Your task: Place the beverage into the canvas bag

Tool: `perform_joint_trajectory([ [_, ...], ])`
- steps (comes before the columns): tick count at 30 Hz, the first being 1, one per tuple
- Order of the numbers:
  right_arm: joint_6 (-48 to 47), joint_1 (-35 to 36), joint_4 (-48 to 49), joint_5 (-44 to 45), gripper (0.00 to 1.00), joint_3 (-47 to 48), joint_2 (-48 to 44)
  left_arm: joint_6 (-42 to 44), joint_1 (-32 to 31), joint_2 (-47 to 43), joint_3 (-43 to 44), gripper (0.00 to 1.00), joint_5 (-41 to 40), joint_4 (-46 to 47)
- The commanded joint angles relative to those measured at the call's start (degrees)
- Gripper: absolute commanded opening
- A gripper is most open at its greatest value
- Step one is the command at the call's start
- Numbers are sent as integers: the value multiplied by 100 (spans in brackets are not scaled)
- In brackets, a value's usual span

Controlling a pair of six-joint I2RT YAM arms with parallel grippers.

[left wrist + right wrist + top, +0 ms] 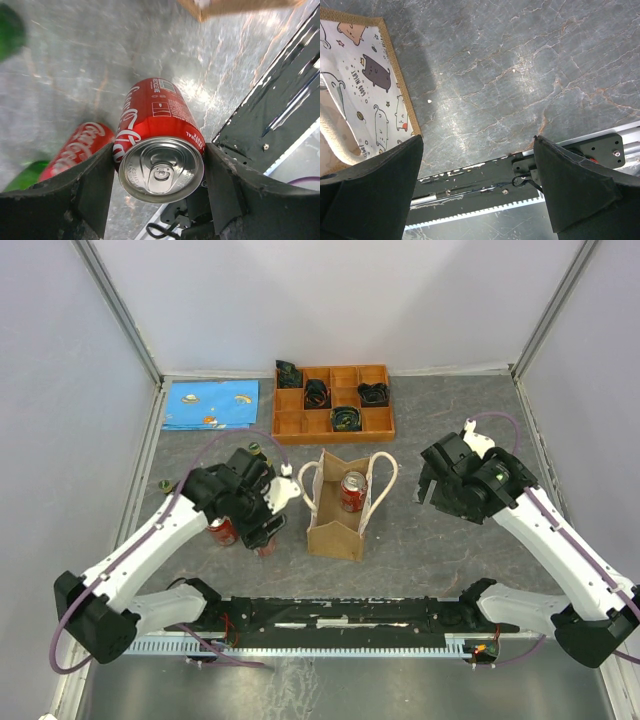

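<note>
Left gripper (160, 157) sits closest to its wrist camera, its two black fingers (95, 190) closed against opposite sides of a Coca-Cola can (160, 150) and holding it. The can's long axis runs upright, with the lid facing the wrist camera. Whether its base rests on the table (440, 550) or has cleared it cannot be determined. From above, the wrist hides this can except for a red sliver. A second Coca-Cola can (222, 530) stands just to the left of the held one. Blurred green shapes (11, 30) at the left edge of the wrist view are too indistinct to identify. To the right of the left gripper, just beside it, stands the canvas bag (335, 530), mouth upward, its left rope handle (308, 480) nearly against the wrist. A third can (353, 491) already stands in the right part of the bag; the left part appears free, and its floor is visible. The coming move is judged to be a lift, then a short travel rightward over the near-left rim, keeping the can vertical. Farther right, the right gripper (477, 150) hangs with fingers spread wide and nothing between them, apart from the bag. The left arm is the nearer one.
</note>
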Motion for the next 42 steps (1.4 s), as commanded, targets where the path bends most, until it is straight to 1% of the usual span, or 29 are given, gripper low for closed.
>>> perform_joint_trajectory([
  [1, 73, -15, -14, 72, 99, 147, -136, -352, 5, -439, 1481, 3, -149, -468],
  [6, 84, -12, 140, 12, 99, 19, -166, -427, 1, -669, 2523, 3, -414, -956],
  [10, 7, -15, 276, -51, 99, -3, -81, -455, 5, -474, 3317, 3, -791, -828],
  [14, -80, -12, 363, -92, 99, 91, 52, -417, 7, 316, 4396, 3, -1138, -477],
  [16, -116, -11, 363, -69, 99, 150, 84, -359, 50, 785, 5029, 3, -1156, -338],
  [18, -135, -10, 366, -45, 99, 167, 74, -393, 85, 1343, 5777, 3, -956, -452],
  [21, -131, -17, 373, 3, 99, 133, 15, -507, 92, 2345, 6911, 3, -369, -854],
  [24, -105, -13, 364, 30, 99, 107, -42, -662, 37, 3062, 7669, 3, 191, -1126],
  [26, -65, -16, 323, 51, 99, 86, -72, -657, -122, 3413, 8008, 3, 303, -1295],
  [28, -13, -15, 291, 85, 99, 57, -137, -625, -282, 3578, 7984, 3, 350, -1355],
  [32, 65, -20, 225, 148, 99, -84, -297, -616, -479, 3552, 7240, 3, 556, -1197],
  [35, 99, -24, 187, 157, 99, -166, -371, -663, -680, 3379, 6681, 3, 525, -867],
  [39, 119, -19, 205, 123, 99, -238, -389, -753, -873, 3331, 6312, 3, 548, -645],
  [42, 94, -23, 202, 127, 99, -216, -366, -825, -955, 3273, 5855, 3, 590, -383],
])
